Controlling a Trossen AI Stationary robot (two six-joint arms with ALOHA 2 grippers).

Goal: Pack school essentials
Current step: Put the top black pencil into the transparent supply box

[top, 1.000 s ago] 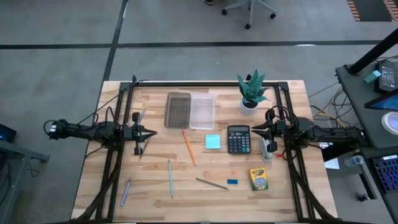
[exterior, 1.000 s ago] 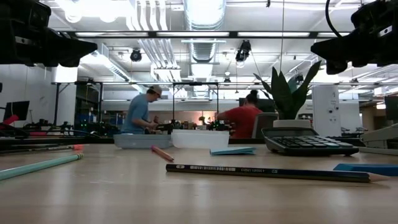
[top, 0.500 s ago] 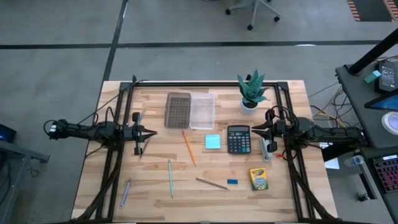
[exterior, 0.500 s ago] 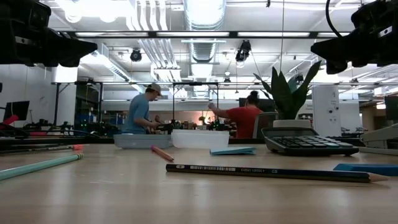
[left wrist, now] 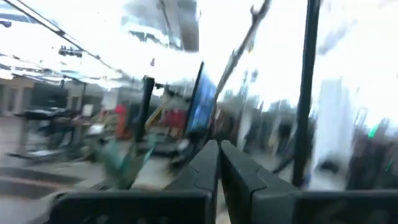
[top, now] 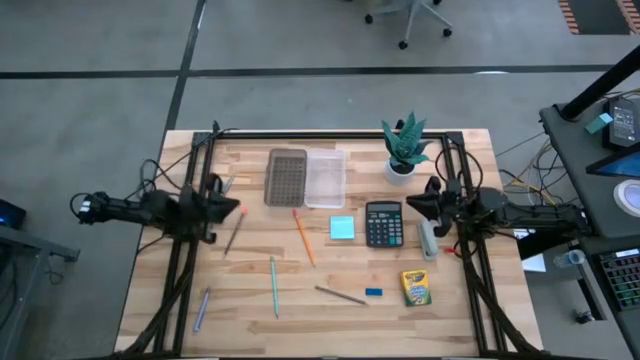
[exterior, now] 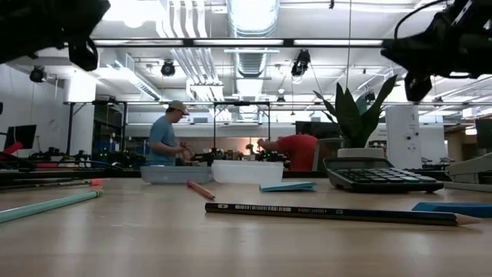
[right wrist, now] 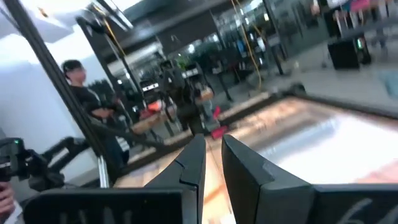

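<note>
1. Left gripper [top: 232,209]: we see it over the table's left side, high above the wood, holding nothing. In the left wrist view its fingers [left wrist: 205,171] sit pressed together, so closed and empty.
2. Right gripper [top: 418,199]: over the right side, just beside the calculator [top: 383,223] and above the stapler-like grey item [top: 429,239]. In the right wrist view its fingers [right wrist: 191,163] show only a thin slit between them, so near closed, nothing gripped.
3. Containers: clear bin [top: 325,178] and dark brown tray [top: 286,177] sit side by side at the far middle of the table [top: 460,330]. We judge the clear bin is where things go.
4. Essentials, all loose on the wood, none packed yet:
   - orange pencil [top: 303,236] nearest the bin
   - sticky pad [top: 342,228] just beside the calculator
   - green pencil [top: 274,286], blue pen [top: 202,308] front-left
   - grey pencil [top: 340,295] touching or nearly touching the blue eraser [top: 373,292]
   - crayon box [top: 416,287] front-right
   - another thin pencil [top: 233,237] near the left gripper
5. Doing the first pick well, imo: open fingers wide before descending, come straight down, straddle a pencil across its width at mid-length so it doesn't tip.
6. Split the work: left arm for pencils and pen, right for pad, eraser, crayons. Keep clear of the plant [top: 404,146].
</note>
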